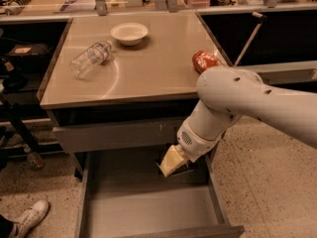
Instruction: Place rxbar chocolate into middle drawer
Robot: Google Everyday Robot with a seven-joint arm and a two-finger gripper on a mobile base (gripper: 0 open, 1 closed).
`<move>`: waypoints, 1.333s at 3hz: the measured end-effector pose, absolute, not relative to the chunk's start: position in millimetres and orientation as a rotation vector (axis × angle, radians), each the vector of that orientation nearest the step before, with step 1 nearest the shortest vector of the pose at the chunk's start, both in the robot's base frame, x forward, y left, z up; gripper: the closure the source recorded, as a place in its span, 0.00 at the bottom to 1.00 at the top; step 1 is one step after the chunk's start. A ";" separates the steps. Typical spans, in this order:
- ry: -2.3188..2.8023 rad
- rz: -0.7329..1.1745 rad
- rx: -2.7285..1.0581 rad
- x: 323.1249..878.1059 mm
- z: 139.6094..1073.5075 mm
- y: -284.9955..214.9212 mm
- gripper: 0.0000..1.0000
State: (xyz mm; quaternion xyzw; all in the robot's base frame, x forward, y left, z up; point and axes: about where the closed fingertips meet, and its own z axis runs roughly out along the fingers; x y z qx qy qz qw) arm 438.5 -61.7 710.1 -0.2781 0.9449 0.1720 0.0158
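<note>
The middle drawer (pixel 143 209) is pulled wide open below the counter, with a plain grey bottom. My gripper (pixel 170 163) hangs from the white arm (pixel 247 100) and is still high above the drawer's bottom, right of centre. A small dark flat thing (pixel 185 168), which looks like the rxbar chocolate, shows right under and beside the gripper tip. Most of it is hidden. I cannot tell whether it is held or lying on the drawer bottom.
On the counter (pixel 148 78) lie a clear plastic bottle (pixel 91 58) on its side, a white bowl (pixel 129 32) and an orange-red soda can (pixel 204 60). The shut drawer front (pixel 114 135) is above the open drawer. A person's white shoe (pixel 30 216) is at lower left.
</note>
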 end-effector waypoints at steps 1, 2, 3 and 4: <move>2.976 0.665 -0.788 419.7 663.6 -53.8 1.00; 3.038 0.830 -0.681 401.4 584.6 -37.1 1.00; 3.093 0.945 -0.612 386.6 526.8 -22.1 1.00; 3.110 0.965 -0.602 382.6 516.2 -21.0 1.00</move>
